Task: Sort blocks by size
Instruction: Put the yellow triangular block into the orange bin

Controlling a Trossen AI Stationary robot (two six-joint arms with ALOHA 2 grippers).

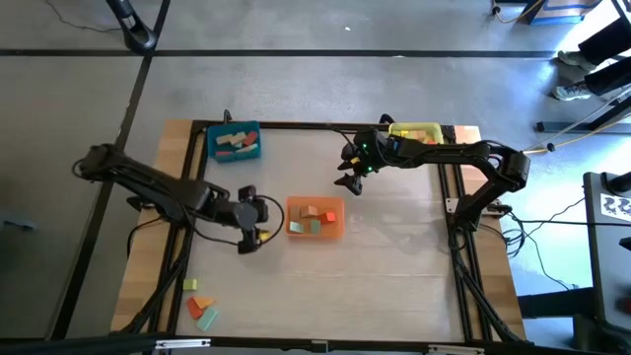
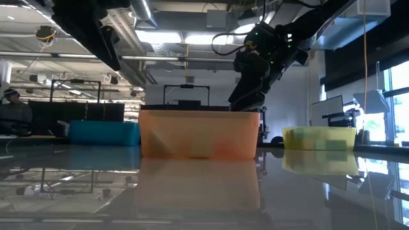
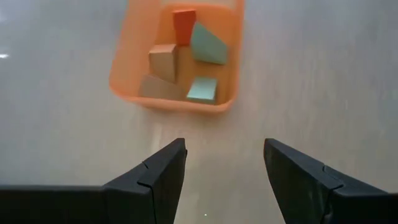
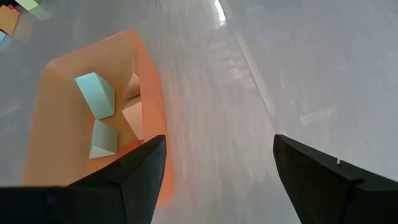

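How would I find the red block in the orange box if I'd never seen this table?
Find the orange tray in the middle of the table, just right of the left gripper. Five blocks lie inside. The red block stands at the right end, beside a light blue wedge; it is the only red one.

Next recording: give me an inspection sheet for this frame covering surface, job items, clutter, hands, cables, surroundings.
Surface: pale table, glossy, inside a dark frame.
Job's things: orange tray mid-table holds five blocks, tan, red and light blue; blue tray and yellow tray at the far edge, the blue one holding blocks; loose blocks at the near left corner.
Clutter: nothing seen.
Hands: left hand open, empty, beside the orange tray; right hand open, empty, above the table between orange and yellow trays.
Cables: leads run off the table's right side.
Surroundings: open workshop; a person seated far left.
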